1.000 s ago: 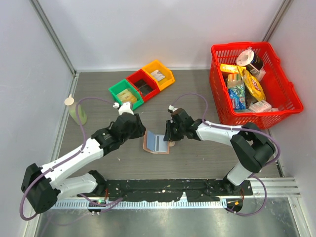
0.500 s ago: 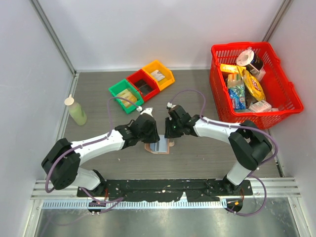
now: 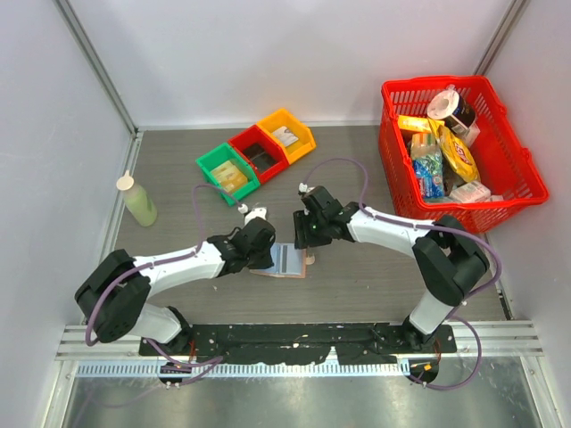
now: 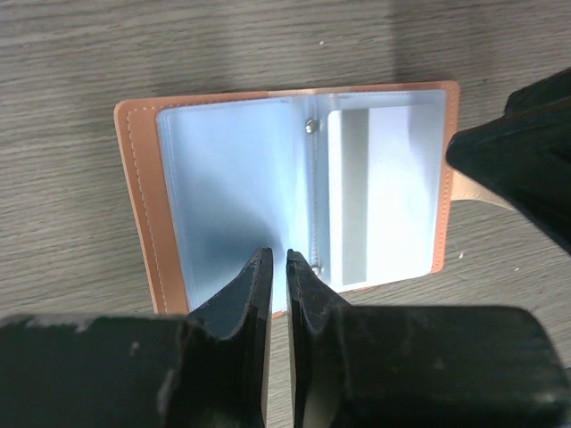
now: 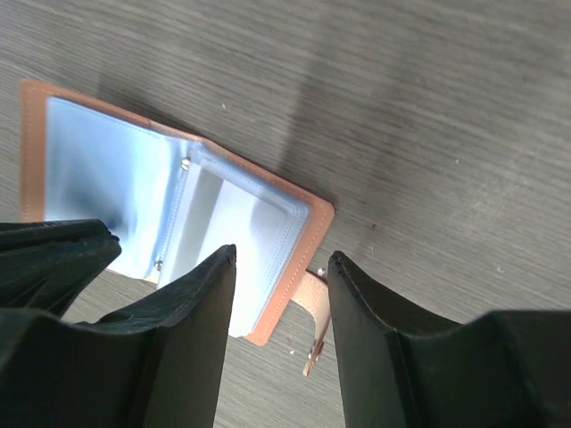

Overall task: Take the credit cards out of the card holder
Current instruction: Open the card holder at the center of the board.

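Card holder [image 4: 285,192]: lies open and flat on the table [image 4: 268,45], inside up.
Left gripper [image 4: 278,263]: fingers almost closed at the near edge of the left page, likely to nip a sleeve. Cannot tell if anything is pinched.
Right gripper [image 5: 281,259]: jaws about half open, gripping nothing, over the right edge and tab [image 5: 312,299], likely to pin it.
Cards [image 4: 397,192]: one seems tucked in the right pocket.

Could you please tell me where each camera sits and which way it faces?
Top external: above and behind, looking down on the table; both arms show.
Left wrist: on left arm, facing down; left hand over the card holder.
Right wrist: on right arm, facing down; right hand by its tab.
Shared: the open card holder.
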